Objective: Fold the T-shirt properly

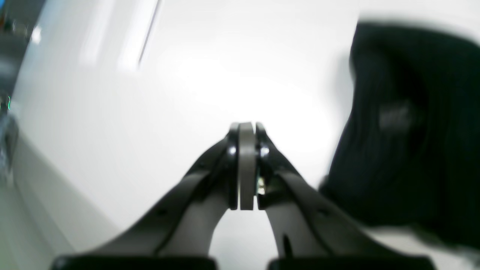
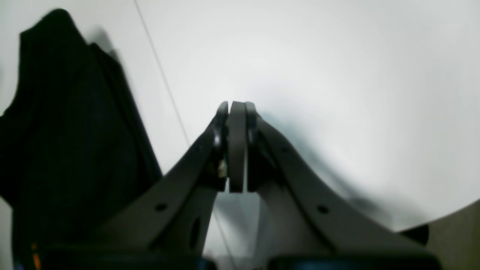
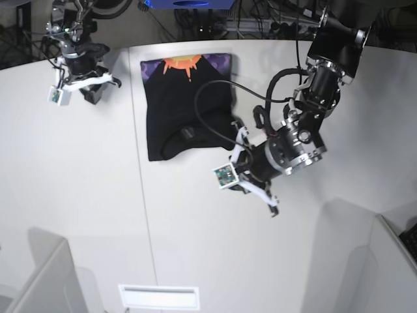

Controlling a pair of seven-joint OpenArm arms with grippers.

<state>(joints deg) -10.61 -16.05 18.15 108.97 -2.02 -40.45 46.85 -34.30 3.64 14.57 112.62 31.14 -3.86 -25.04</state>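
Note:
The black T-shirt (image 3: 189, 111) lies folded into a rough rectangle on the white table, with a band of purple and orange sunburst print (image 3: 189, 65) along its far edge. My left gripper (image 3: 249, 179) is shut and empty, just off the shirt's near right corner. In the left wrist view its jaws (image 1: 246, 129) are pressed together over bare table, with the shirt (image 1: 412, 131) to the right. My right gripper (image 3: 91, 91) is shut and empty, left of the shirt. In the right wrist view (image 2: 236, 108) the shirt (image 2: 67, 131) lies to the left.
A thin seam (image 3: 146, 215) runs across the white table (image 3: 78, 189) from near the shirt's left edge to the front. Grey panels stand at the front left (image 3: 39, 280) and front right (image 3: 352, 261). Cables and equipment (image 3: 260, 23) lie behind the far edge.

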